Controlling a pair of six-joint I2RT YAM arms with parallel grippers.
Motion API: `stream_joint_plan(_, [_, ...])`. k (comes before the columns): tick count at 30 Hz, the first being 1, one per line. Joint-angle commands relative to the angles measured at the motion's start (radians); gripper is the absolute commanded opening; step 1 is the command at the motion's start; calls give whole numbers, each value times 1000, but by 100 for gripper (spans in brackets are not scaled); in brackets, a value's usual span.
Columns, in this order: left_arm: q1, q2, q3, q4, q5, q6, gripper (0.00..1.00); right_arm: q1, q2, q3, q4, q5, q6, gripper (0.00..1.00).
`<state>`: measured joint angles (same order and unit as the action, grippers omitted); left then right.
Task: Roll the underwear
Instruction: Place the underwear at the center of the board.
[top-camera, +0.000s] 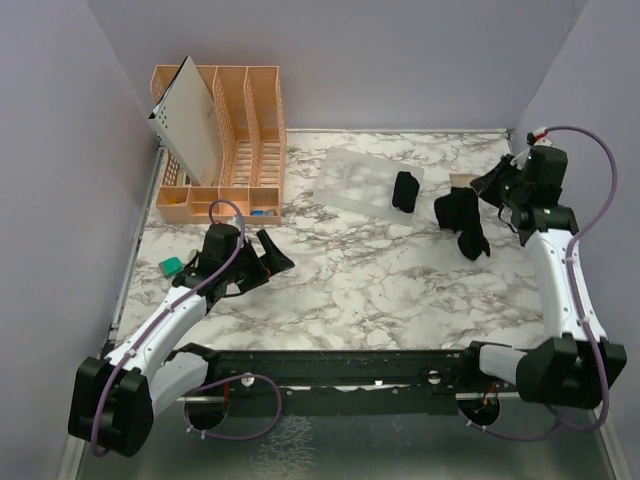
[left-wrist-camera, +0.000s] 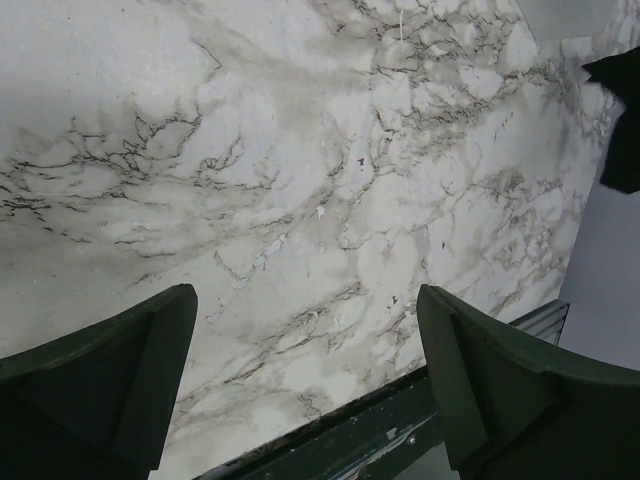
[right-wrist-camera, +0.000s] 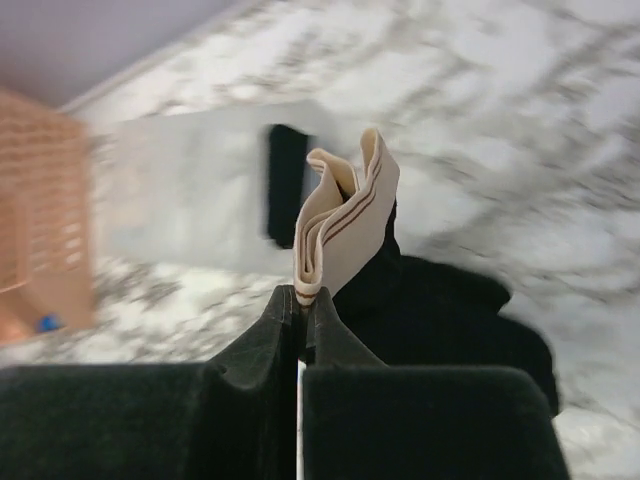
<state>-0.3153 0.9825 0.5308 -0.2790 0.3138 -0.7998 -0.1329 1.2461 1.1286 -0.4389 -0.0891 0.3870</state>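
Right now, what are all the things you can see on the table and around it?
rolled underwear: one, black, on the clear tray
loose underwear: one, black with a tan band, just right of the tray
clear tray: one, see-through, far middle of the table
rack: one, orange, far left corner
board: one, whitish, leaning in the rack
small blue thing: one, blue, in a front rack compartment, too small to name
small teal thing: one, teal, left edge of the table
table: one, white marble with grey veins
left arm: one, white and black, near left
right arm: one, white and black, near right
left fingers: two, dark, open above bare table
right fingers: two, dark, shut on the loose underwear's tan band
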Motion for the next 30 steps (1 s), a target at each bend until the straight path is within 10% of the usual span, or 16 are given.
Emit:
stream_joint_plan(1, [5, -11, 10, 8, -14, 6, 99, -4, -138, 80, 28, -493, -28, 0])
stream_joint_plan(7, [5, -29, 38, -1, -47, 6, 99, 3, -211, 119, 285, -1049, 227, 0])
stream_joint_plan(12, [5, -57, 88, -43, -127, 20, 99, 54, -228, 59, 567, -1108, 506, 1])
stream_joint_plan(21, [5, -222, 255, -264, -476, 75, 99, 669, -3, 52, 275, -667, 313, 1])
stream_joint_plan(27, [5, -296, 264, -322, -542, 59, 99, 743, 43, -43, 489, -554, 452, 0])
stream_joint_plan(30, [5, -294, 260, -329, -539, 58, 99, 717, 90, -40, 280, -426, 415, 1])
